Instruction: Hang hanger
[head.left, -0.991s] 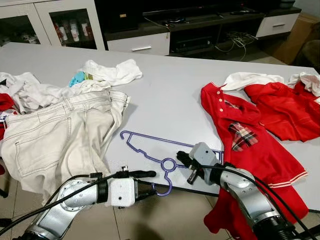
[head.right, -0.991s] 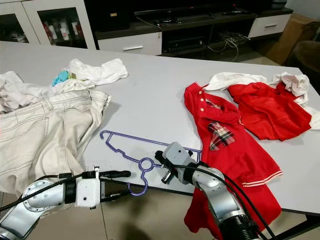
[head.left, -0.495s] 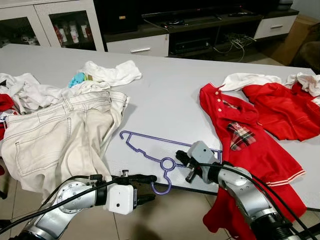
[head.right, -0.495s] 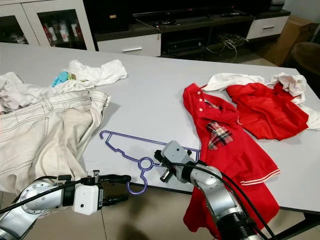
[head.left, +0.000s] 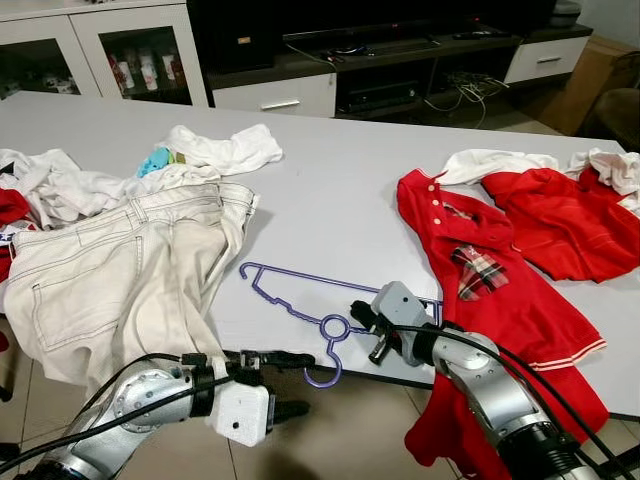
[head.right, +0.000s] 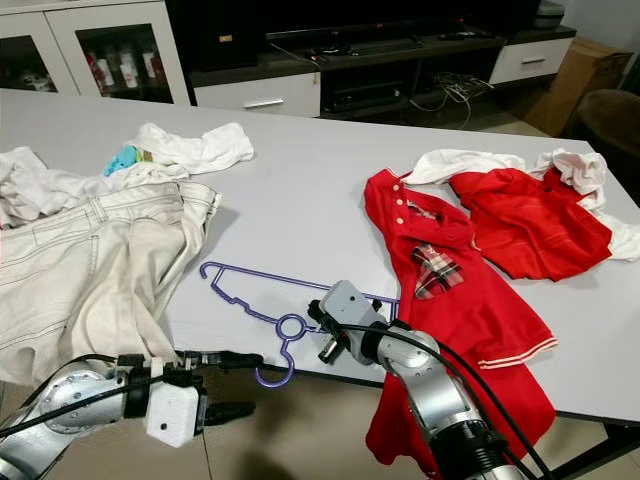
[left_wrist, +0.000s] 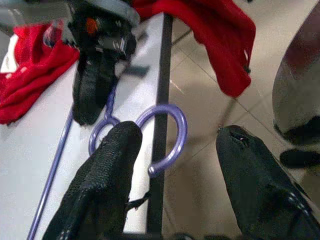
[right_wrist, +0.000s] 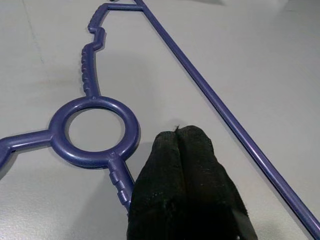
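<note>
A purple plastic hanger (head.left: 310, 278) lies flat on the white table (head.left: 330, 190), its hook (left_wrist: 181, 131) sticking out over the front edge. My left gripper (head.left: 293, 384) is open at that edge, about level with the hook. In the left wrist view the hook sits between its two fingers (left_wrist: 107, 175), untouched. My right gripper (head.left: 358, 314) is shut, tips pressed on the tabletop inside the hanger frame, beside the ring (right_wrist: 131, 132) at the hook's base. A red polo shirt (head.left: 490, 290) lies right of the hanger, partly draped over the edge.
Beige jeans (head.left: 120, 270) spread over the table's left part, with white garments (head.left: 220, 145) behind them. A second red garment (head.left: 570, 220) lies at the far right. A TV cabinet (head.left: 380, 60) stands beyond the table. Tiled floor lies below the front edge.
My left gripper has spread its fingers wider. The right gripper and hanger have stayed put.
</note>
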